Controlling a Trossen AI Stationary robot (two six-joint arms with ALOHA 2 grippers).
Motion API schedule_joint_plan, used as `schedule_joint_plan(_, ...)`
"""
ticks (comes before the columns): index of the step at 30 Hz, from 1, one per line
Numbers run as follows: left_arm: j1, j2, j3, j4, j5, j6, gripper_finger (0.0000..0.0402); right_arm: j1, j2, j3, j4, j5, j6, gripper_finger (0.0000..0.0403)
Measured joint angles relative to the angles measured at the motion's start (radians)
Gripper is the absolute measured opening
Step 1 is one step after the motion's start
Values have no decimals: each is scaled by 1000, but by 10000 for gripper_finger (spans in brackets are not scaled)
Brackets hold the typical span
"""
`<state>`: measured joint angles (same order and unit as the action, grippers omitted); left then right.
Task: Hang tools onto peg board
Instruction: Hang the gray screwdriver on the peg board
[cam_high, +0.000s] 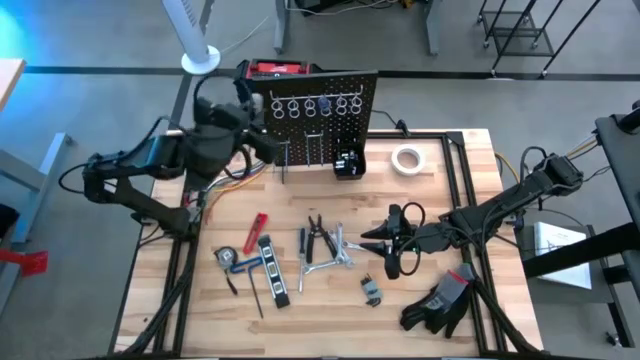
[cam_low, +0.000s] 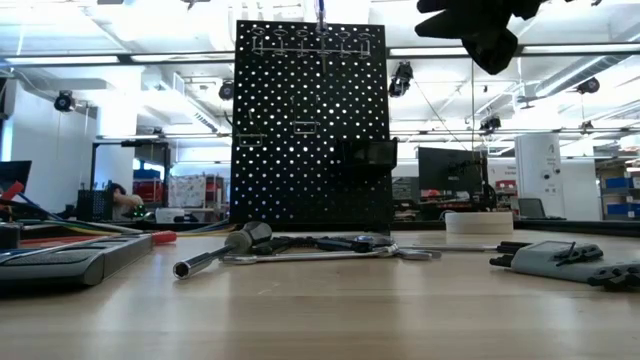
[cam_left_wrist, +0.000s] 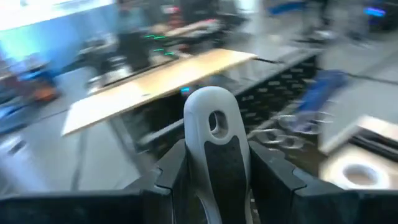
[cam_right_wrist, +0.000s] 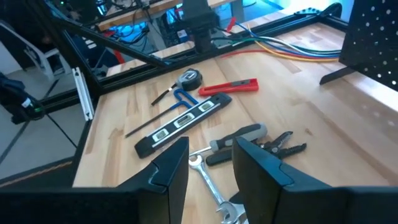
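Left gripper (cam_left_wrist: 211, 180) holds a grey-handled tool (cam_left_wrist: 214, 134) at the peg board (cam_high: 320, 110); right gripper (cam_right_wrist: 211, 165) (jaws narrowly apart, empty) over a wrench (cam_right_wrist: 214, 190).

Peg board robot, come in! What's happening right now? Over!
Left gripper shut on grey-handled tool, up by the peg board. Right gripper open, over the loose wrench. Nothing seen in the way. Over.

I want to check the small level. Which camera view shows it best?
The right wrist view: the level lies whole and close on the table. The high view shows it small; the low view only edge-on; the left wrist view not at all.
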<state>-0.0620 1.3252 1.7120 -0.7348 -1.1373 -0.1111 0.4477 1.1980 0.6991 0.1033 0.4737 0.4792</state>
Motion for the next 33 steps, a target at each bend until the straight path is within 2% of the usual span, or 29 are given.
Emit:
schedule_joint_plan(6, 24, 13, 50, 293, 317, 359, 117, 0, 0, -1, -25, 0, -1, 105)
schedule_joint_plan(10, 31, 7, 42, 557, 419, 477, 117, 0, 0, -1, -25, 0, -1, 103)
schedule_joint_plan(14, 67, -1, 41, 700, 507, 568, 117, 3, 0, -1, -25, 0, 15, 108)
schedule_joint_plan(23, 205, 4, -16, 793, 625, 571, 117, 33, 1, -7, -50, 38, 25, 96)
schedule_joint_plan(27, 282, -2, -76, 832, 632, 563, 117, 32, 1, -12, -49, 53, 26, 88)
schedule_joint_plan(33, 411, -40, -219, 969, 718, 493, 117, 32, 1, -23, -48, 53, 37, 77)
